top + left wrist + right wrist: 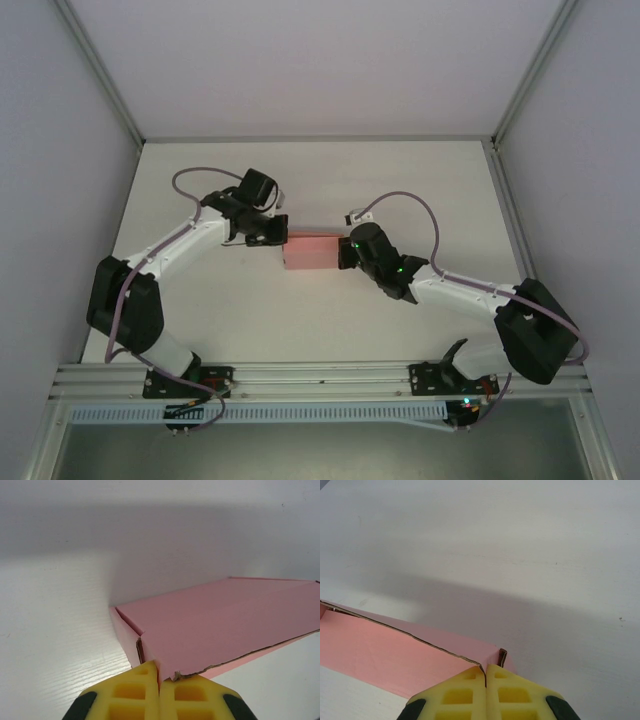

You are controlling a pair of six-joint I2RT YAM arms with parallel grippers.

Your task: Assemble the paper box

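Observation:
The pink paper box (311,250) lies folded up as a low rectangular box in the middle of the white table. My left gripper (272,233) is at its left end. In the left wrist view the yellow fingers (140,690) are pressed together with the corner of the box's pink lid (225,625) pinched between them. My right gripper (345,250) is at the box's right end. Its yellow fingers (465,692) are closed on the edge of the box's pink wall (385,655) beside a folded corner tab (502,656).
The white table (320,320) is ringed by white walls with aluminium posts at the back corners (140,140). An aluminium rail (320,378) carries both arm bases along the near edge. Cables loop over each arm.

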